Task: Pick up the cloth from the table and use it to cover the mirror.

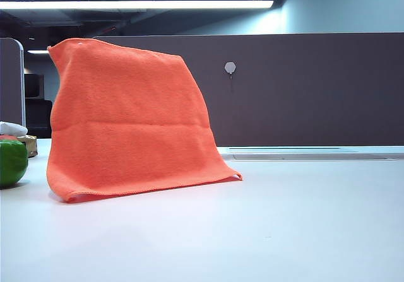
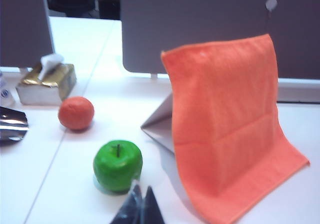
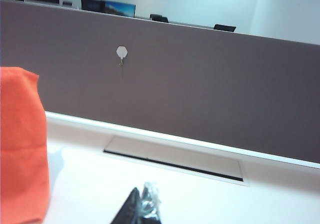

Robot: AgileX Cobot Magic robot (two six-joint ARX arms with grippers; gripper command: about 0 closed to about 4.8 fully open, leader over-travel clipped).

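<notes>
The orange cloth hangs draped over the mirror and hides its face, with its lower edge resting on the white table. In the left wrist view the cloth leaves only a pale grey side part of the mirror showing. My left gripper is shut and empty, hovering short of the green apple and apart from the cloth. My right gripper is also shut and empty, with the cloth off to its side. Neither gripper appears in the exterior view.
A green apple, an orange fruit, a tissue box and a shiny foil item lie beside the mirror. The dark brown partition wall closes off the back. A cable slot runs along the table's far edge.
</notes>
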